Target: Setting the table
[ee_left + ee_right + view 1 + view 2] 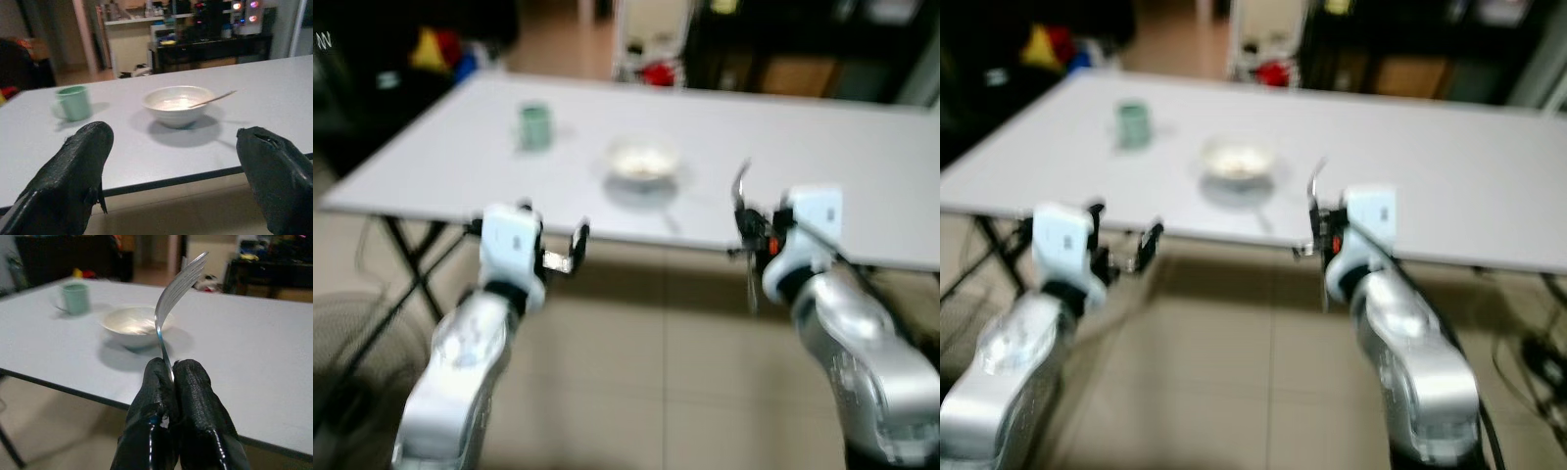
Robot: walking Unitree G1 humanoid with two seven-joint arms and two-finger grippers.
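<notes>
A white bowl sits near the front middle of the white table, with a thin stick-like utensil resting in it. A green mug stands to its left. My right gripper is shut on a metal fork, held upright just in front of the table's near edge, right of the bowl. My left gripper is open and empty, higher than the table top and before its near edge, left of the bowl.
Folding table legs stand under the left end, over a tiled floor. A dark round object lies on the floor at lower left. Dark furniture and shelves stand behind the table.
</notes>
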